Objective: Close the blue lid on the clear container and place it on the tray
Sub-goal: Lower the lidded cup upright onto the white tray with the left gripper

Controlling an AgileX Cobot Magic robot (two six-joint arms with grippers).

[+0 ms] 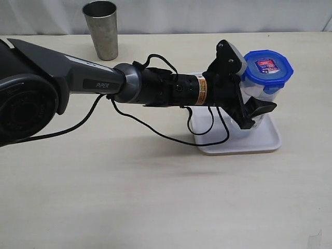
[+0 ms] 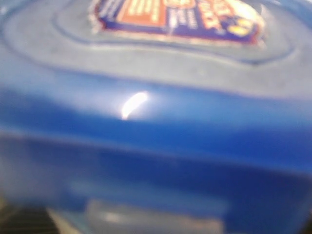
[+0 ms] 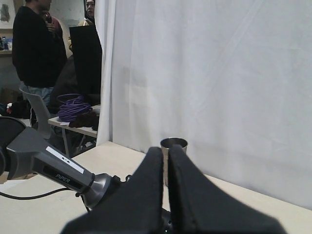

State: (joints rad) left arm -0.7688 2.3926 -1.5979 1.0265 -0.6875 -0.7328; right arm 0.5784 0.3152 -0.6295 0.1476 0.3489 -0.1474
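The blue lid (image 1: 267, 68) sits on top of the clear container (image 1: 270, 92), which stands upright over the right part of the white tray (image 1: 264, 142). My left gripper (image 1: 255, 99) reaches across from the left and is shut on the container just under the lid, with one black finger (image 1: 263, 108) showing on the near side. Whether the base rests on the tray I cannot tell. In the left wrist view the blurred lid (image 2: 156, 146) fills the frame and hides the jaws. My right gripper (image 3: 165, 152) is shut and empty, out of the exterior view.
A grey steel cup (image 1: 101, 28) stands at the back left of the beige table, also visible past my right fingertips as the cup (image 3: 174, 144). The left arm (image 1: 155, 85) and its loose black cable (image 1: 155, 132) span the table's middle. A white curtain backs the table.
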